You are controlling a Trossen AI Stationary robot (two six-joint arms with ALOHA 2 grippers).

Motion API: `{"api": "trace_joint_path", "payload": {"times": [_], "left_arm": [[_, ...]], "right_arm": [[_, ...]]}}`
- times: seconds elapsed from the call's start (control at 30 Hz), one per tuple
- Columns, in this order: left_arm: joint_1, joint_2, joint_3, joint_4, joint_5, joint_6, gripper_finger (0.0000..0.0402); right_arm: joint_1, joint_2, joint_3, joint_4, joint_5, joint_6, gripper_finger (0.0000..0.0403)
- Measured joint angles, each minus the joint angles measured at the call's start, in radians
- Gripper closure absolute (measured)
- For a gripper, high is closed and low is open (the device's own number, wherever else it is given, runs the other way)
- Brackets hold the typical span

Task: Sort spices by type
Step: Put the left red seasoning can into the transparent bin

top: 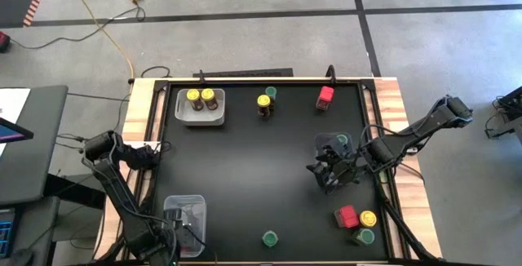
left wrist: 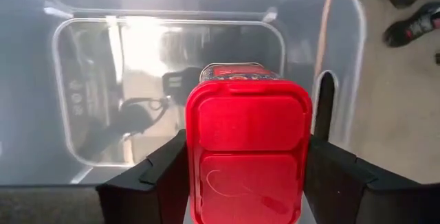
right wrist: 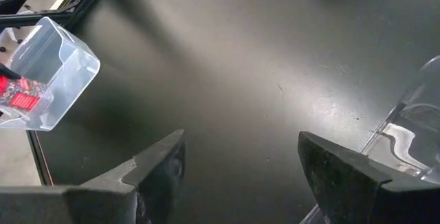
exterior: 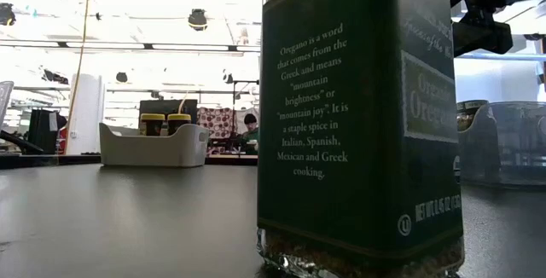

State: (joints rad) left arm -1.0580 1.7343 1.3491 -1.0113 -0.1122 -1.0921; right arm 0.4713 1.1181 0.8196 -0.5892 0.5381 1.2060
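Observation:
My left gripper [left wrist: 247,148] [top: 184,219] is shut on a red blocky spice container [left wrist: 249,155] inside a clear bin [left wrist: 82,80] at the table's near left corner. My right gripper [right wrist: 240,145] [top: 329,175] hovers open over bare table, beside a clear bin [top: 333,145] that holds a green-lidded jar [top: 343,142]. A white bin [top: 200,107] at the far left holds two yellow-lidded jars. A yellow-lidded jar [top: 264,103], a green-lidded jar [top: 270,92] and a red container [top: 325,96] stand at the far edge. A green oregano jar [exterior: 358,116] [top: 269,238] stands at the near edge. My left gripper pinches the red container between its two fingers, on opposite side walls just below the red lid [left wrist: 206,148]. The fingers come from above, pointing down into the clear bin. The container is upright, lid up; whether its base rests on the bin floor I cannot tell.
A red container [top: 347,215], a yellow-lidded jar [top: 368,217] and a green-lidded jar [top: 364,236] cluster at the near right corner. The middle of the black table [top: 245,168] is bare. Wooden rails edge the table on both sides.

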Motion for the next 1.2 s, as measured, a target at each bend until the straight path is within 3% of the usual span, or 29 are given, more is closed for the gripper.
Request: {"api": "trace_joint_path", "payload": {"times": [1.2], "left_arm": [[0.013, 0.007, -0.013, 0.007, -0.001, -0.02, 0.0177]], "right_arm": [[0.0, 0.0, 0.0, 0.0, 0.0, -0.001, 0.0097]]}}
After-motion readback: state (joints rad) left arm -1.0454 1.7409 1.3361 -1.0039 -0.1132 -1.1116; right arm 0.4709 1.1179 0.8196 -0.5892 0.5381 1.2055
